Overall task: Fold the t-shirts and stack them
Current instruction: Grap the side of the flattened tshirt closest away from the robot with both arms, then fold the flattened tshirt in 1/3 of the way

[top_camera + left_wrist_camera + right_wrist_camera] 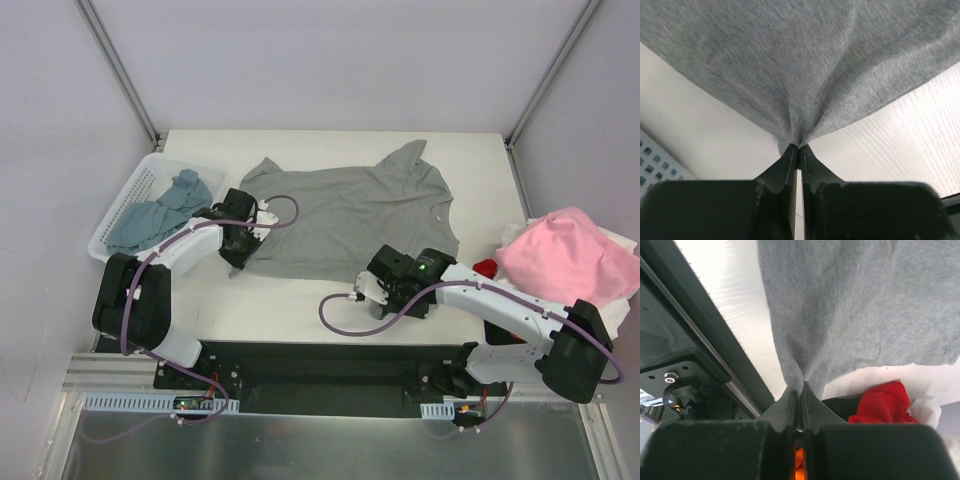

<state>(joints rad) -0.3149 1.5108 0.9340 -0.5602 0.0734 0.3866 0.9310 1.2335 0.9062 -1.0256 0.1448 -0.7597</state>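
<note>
Grey tee (350,215): spread across the middle of the table (290,305), mostly flat, one sleeve pointing to the far side. Near edge pinched at two places.

Left gripper (799,148): jaws closed tight on the tee's near left corner; cloth fans out from the tips.

Right gripper (801,386): jaws closed tight on the tee's near right edge; cloth gathers into folds at the tips.

Blue tee (160,212): crumpled inside the basket (112,243), far left of the table, just beside the left arm.

Pink tee (565,255): heaped at the right edge, on white cloth (622,242).

Red tee (486,267): small part showing, touching the pink heap's left side.
</note>
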